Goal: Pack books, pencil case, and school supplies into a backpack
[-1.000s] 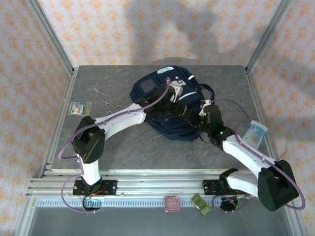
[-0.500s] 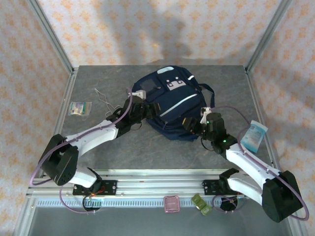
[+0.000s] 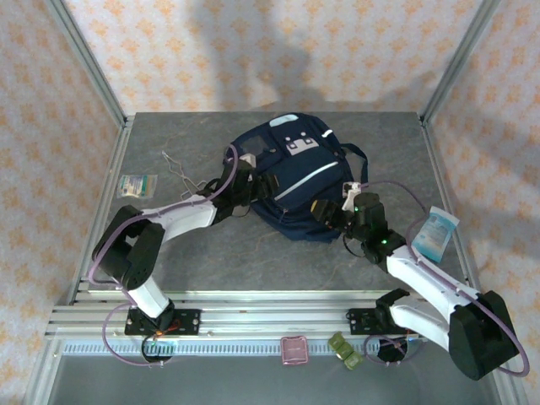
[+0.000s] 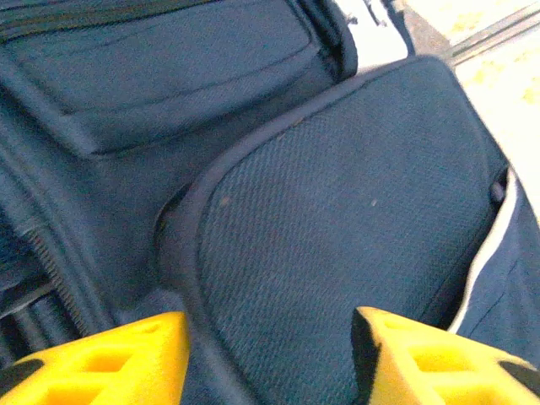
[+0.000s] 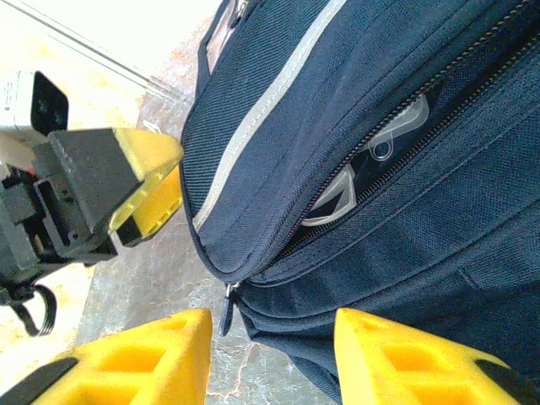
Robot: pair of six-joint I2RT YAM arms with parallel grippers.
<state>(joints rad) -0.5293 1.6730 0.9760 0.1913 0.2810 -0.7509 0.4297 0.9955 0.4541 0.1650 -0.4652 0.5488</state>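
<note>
The navy backpack point(image 3: 291, 169) lies flat in the middle of the table, front pocket up. My left gripper point(image 3: 258, 183) is at its left side, open, with the dark mesh panel point(image 4: 337, 211) of the backpack just ahead of the fingers point(image 4: 101, 359). My right gripper point(image 3: 324, 211) is at the near right edge, open, facing the zip's end and its pull point(image 5: 226, 310). Through the part-open zip shows a clear plastic packet point(image 5: 371, 156). A white printed packet point(image 3: 437, 229) lies at the table's right edge. The pink pencil case point(image 3: 294, 349) sits below the front rail. The books are hidden.
A greenish-white flat packet point(image 3: 137, 184) and a bent wire piece point(image 3: 180, 168) lie at the left of the table. A small green object point(image 3: 346, 350) rests beside the pink case. Aluminium posts frame the table's sides.
The left arm drew off the top of the backpack to its left side, then moved back in against it. The right gripper shifted slightly and stays at the near right edge.
</note>
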